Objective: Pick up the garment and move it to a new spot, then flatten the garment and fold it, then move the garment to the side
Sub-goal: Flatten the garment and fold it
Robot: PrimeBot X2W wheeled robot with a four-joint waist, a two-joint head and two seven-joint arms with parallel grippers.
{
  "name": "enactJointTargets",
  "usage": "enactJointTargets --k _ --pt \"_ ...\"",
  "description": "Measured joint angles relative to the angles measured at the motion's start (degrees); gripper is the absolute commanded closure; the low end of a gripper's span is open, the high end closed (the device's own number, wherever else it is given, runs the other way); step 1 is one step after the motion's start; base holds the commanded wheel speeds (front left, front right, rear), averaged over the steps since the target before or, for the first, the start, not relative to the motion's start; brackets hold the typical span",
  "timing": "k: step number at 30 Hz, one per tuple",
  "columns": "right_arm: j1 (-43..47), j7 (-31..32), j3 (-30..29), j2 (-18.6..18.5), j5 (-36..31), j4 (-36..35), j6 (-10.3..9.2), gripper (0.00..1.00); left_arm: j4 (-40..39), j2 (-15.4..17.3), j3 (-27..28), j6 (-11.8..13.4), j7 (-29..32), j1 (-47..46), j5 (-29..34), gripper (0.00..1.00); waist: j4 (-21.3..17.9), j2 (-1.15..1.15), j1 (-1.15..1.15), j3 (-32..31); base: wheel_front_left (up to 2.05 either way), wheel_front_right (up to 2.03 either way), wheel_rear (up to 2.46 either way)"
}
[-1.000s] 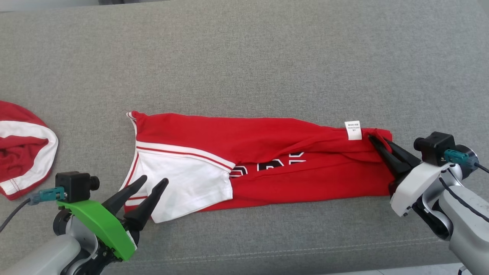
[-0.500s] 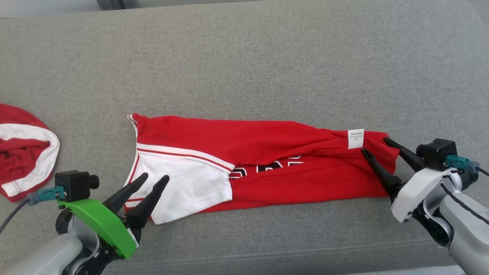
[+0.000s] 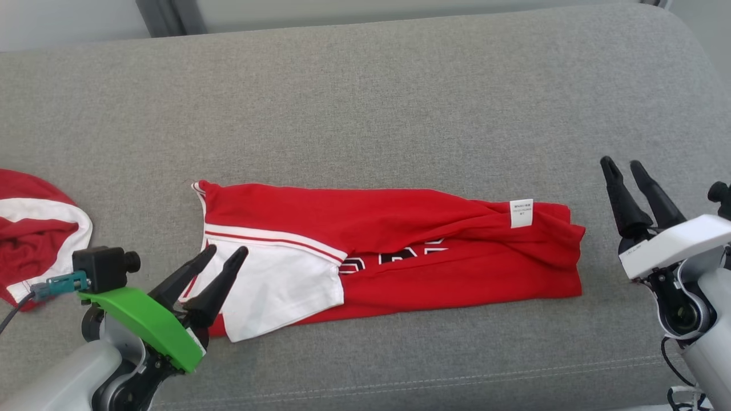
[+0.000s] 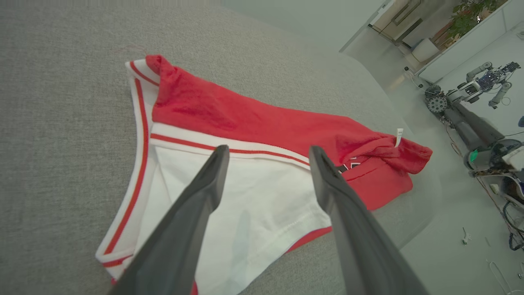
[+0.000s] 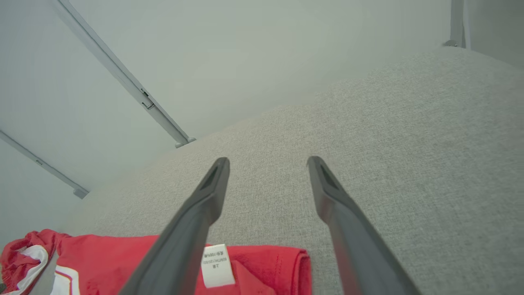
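Observation:
A red garment (image 3: 400,245) with white sleeve and striped trim lies folded into a long band across the grey cushion (image 3: 365,103); a white label (image 3: 521,213) sits near its right end. My left gripper (image 3: 225,252) is open at the garment's lower left, its fingers over the white sleeve (image 4: 262,205). My right gripper (image 3: 621,164) is open and lifted, to the right of the garment's right end and apart from it. The right wrist view has the red garment (image 5: 262,270) and its label (image 5: 215,264) below the open fingers (image 5: 213,192).
Another red and white cloth (image 3: 34,234) lies bunched at the cushion's left edge. The cushion's front seam (image 3: 457,379) runs near the bottom. Beyond the far edge stand a pale wall and a metal rail (image 5: 123,78). Another robot (image 4: 470,90) stands on the floor past the cushion's end.
My right gripper opened, let go of the garment's right end, and drew back up and to the right. The camera has tilted, shifting the whole picture. The left gripper stayed open in place.

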Motion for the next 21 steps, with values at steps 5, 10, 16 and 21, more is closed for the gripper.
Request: enactJointTargets --k 5,10,16,21 --pt "2.43 0.00 -0.34 0.93 2.15 0.58 0.00 0.00 1.08 -0.81 2.57 0.00 -0.14 0.23 0.05 0.00 -0.56 0.00 0.00 -0.73 0.00 0.00 0.00" --pt "5.45 0.00 1.30 1.72 5.41 1.02 0.00 0.00 3.25 -3.00 9.45 0.00 -0.14 1.40 0.98 0.00 -0.73 0.00 0.00 -1.31 0.00 0.00 0.00" --pt "6.95 0.87 5.42 2.79 5.54 0.83 0.00 0.00 3.50 -6.61 14.49 0.00 -0.15 3.74 2.82 0.00 -0.55 0.00 0.00 -1.73 0.00 0.00 0.00" --pt "6.51 1.57 5.86 2.33 4.03 1.90 0.00 0.00 3.26 -8.54 15.23 0.00 -0.15 5.69 4.16 0.00 -0.36 0.00 0.00 -1.97 0.00 0.00 0.00"
